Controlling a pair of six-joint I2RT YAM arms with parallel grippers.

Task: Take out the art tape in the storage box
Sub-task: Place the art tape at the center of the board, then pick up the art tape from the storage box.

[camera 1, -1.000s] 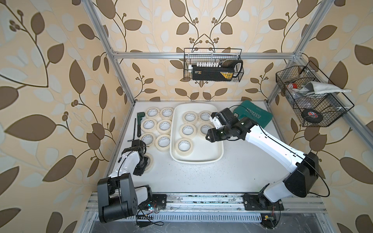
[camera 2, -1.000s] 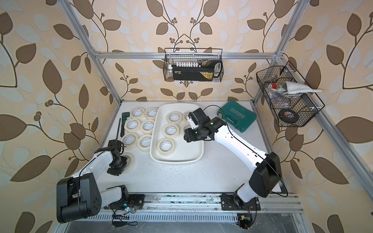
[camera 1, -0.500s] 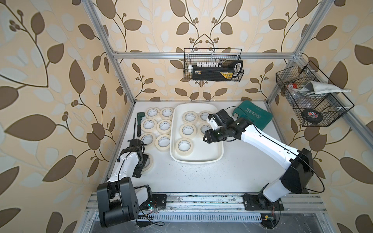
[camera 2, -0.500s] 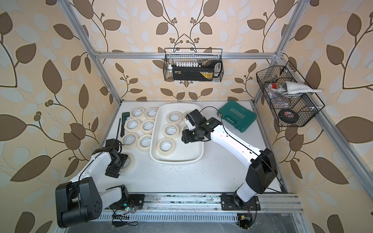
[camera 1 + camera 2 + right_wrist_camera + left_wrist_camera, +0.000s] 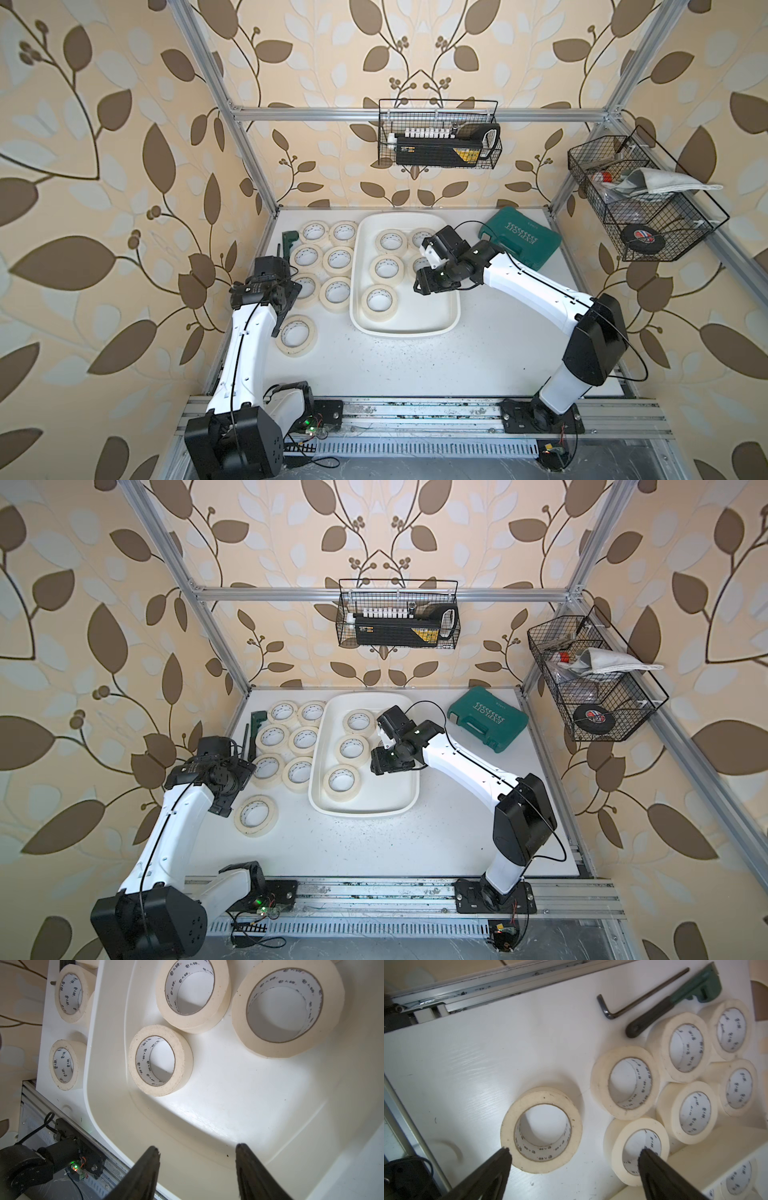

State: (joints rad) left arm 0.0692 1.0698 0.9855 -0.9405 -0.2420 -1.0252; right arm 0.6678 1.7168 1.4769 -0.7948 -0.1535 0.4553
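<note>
At the near left of the desk [image 5: 415, 374], the left jaws hang wide open w/ nothing in them, above a lone roll of art tape [image 5: 296, 351] lying flat. In the left wrist view that roll [image 5: 544, 1097] sits just ahead of the fingertips [image 5: 503, 1157] and roughly btwn them, untouched. Beyond the left jaws, six more rolls [image 5: 327, 262] lie flat on the desk in a tight cluster, just outside the storage box [image 5: 405, 331]. Left of the cluster, a hex key [image 5: 641, 995] and a green-handled pipe wrench [image 5: 675, 999] lie side by side.

The right jaws are partly open and empty, well above the storage box, w/ only bare box floor btwn the tips. Ahead of them in the right wrist view: one roll [image 5: 155, 1030] nearest, then two more [image 5: 160, 991] [image 5: 239, 1012] further on, all flat in the box. Both top views show five rolls in the box, two part-hidden under the right wrist. Beyond the right jaws, off to their right, a teal tool case [image 5: 519, 243] sits on the desk outside the box.
</note>
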